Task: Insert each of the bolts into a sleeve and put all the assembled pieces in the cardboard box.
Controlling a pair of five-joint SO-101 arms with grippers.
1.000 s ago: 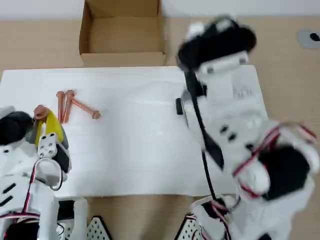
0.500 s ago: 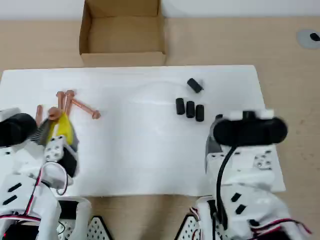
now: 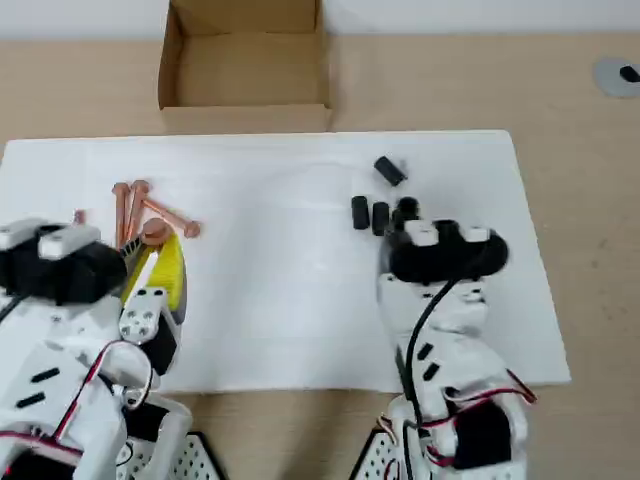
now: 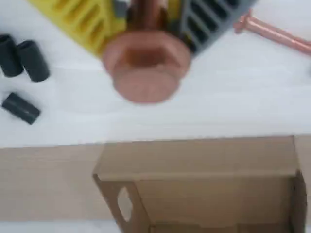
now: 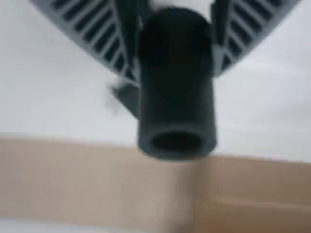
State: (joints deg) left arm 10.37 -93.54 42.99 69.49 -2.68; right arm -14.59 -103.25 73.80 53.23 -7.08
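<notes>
Left gripper (image 4: 148,19) is clamped on a copper bolt (image 4: 146,63). The shaft is pinched between the yellow and grey fingers, and the head sticks out past the tips. High view: that arm sits over the left side of the white sheet (image 3: 280,300), with the held bolt near the loose bolts (image 3: 170,216) lying flat on the sheet. Can't tell if it touches any of them.

Right gripper (image 5: 176,43) is closed around a black sleeve (image 5: 177,82). The fingers grip it from both sides, and the open end pokes out past them with the bore visible. High view: that arm is over the right half of the sheet, its tip just beside the loose sleeves (image 3: 360,213). Two of these lie side by side, and a third sleeve (image 3: 389,171) lies tilted a little nearer the box.

The two grippers are well apart.

Cardboard box (image 3: 245,118) is on the wooden table (image 3: 580,120) just past the far edge of the sheet, top open.
</notes>
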